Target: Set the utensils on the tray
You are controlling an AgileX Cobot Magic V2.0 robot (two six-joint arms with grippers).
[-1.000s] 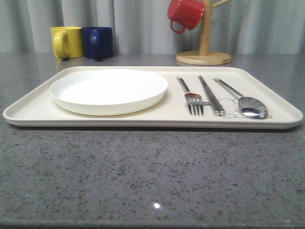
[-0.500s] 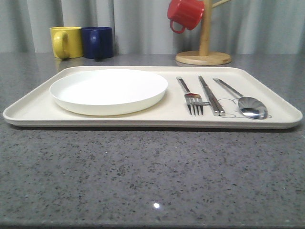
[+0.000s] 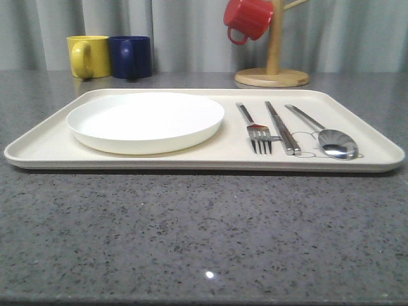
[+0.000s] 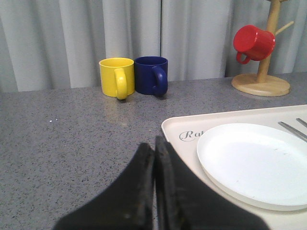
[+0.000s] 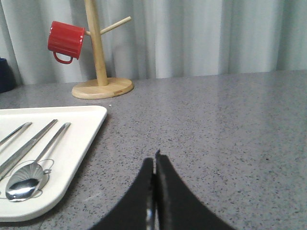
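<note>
1. Cream tray (image 3: 44,150): lying flat on the grey speckled counter (image 3: 191,242), carrying a round white plate (image 3: 145,120) on its left half.
2. Utensils: fork (image 3: 257,131), chopsticks (image 3: 282,127) and spoon (image 3: 328,137) are resting side by side on the tray's right half, in that order from the plate outward, handles pointing away from the robot.
3. Task status: judging by this layout, all three utensils are already sitting on the tray and nothing appears left to place.
4. Left end effector (image 4: 154,158): hanging over bare counter just beside the tray's left corner, fingers pressed together, carrying nothing.
5. Right end effector (image 5: 154,167): hanging over bare counter just beside the tray's right edge, fingers closed together, empty.
6. View differences: the left wrist view is showing script lettering (image 4: 188,135) on the tray; the front view is showing all three utensils in full.
7. Background: yellow mug (image 3: 88,56), navy mug (image 3: 131,56), and red mug (image 3: 247,19) hanging on a wooden mug tree (image 3: 273,64).
</note>
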